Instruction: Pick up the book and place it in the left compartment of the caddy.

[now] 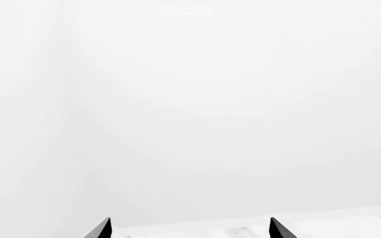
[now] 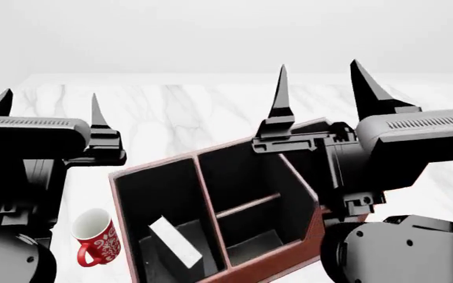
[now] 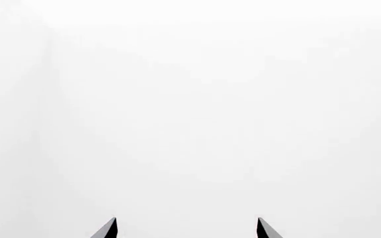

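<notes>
The reddish-brown caddy (image 2: 312, 233) stands turned at an angle on the marble table, below and between my arms. The book (image 2: 176, 241), black with white page edges, leans tilted inside the near end of the long left compartment (image 2: 154, 191). My left gripper (image 2: 50, 97) is open and empty, raised to the left of the caddy, fingers pointing away. My right gripper (image 2: 318, 68) is open and empty, raised over the caddy's right side. The left wrist view shows only its open gripper (image 1: 190, 224), a white wall and a strip of table. The right wrist view shows only its open gripper (image 3: 186, 224) and white wall.
A red patterned mug (image 2: 97, 244) stands on the table just left of the caddy's near corner, under my left arm. The white marble table (image 2: 179, 112) stretches beyond the caddy to a white wall.
</notes>
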Available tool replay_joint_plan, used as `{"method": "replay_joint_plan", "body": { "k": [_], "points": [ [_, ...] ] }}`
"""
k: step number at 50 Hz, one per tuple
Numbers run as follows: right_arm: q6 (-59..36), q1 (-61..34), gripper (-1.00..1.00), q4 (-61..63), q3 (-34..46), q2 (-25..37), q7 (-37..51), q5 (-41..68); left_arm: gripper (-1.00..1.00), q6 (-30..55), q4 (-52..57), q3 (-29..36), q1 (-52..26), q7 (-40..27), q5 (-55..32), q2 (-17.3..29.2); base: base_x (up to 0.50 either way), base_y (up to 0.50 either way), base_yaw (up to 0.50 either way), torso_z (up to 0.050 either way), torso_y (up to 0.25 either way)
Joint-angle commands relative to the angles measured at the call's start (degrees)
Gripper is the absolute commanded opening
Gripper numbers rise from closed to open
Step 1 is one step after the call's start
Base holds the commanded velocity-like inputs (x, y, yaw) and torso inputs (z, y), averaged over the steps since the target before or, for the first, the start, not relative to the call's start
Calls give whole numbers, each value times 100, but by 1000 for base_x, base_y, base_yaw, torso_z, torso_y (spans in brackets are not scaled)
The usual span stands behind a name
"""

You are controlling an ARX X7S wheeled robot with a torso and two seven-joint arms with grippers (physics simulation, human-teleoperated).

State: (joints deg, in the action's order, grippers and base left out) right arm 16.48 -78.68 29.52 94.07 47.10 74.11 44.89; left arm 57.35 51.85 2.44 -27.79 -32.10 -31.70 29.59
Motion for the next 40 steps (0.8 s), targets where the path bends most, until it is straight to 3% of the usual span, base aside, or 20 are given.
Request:
{"method": "replay_joint_plan", "body": {
  "k": [1, 40],
  "points": [
    [-206, -272, 100, 506, -152, 205, 198, -132, 100, 338, 198, 270, -608, -101, -59, 42, 0, 0, 0, 0, 0],
    [-600, -591, 100, 1213, -473, 480, 474, -699, 100, 578, 634, 874, -1322, -441, -162, 216, 0, 0, 0, 0, 0]
  ]
}}
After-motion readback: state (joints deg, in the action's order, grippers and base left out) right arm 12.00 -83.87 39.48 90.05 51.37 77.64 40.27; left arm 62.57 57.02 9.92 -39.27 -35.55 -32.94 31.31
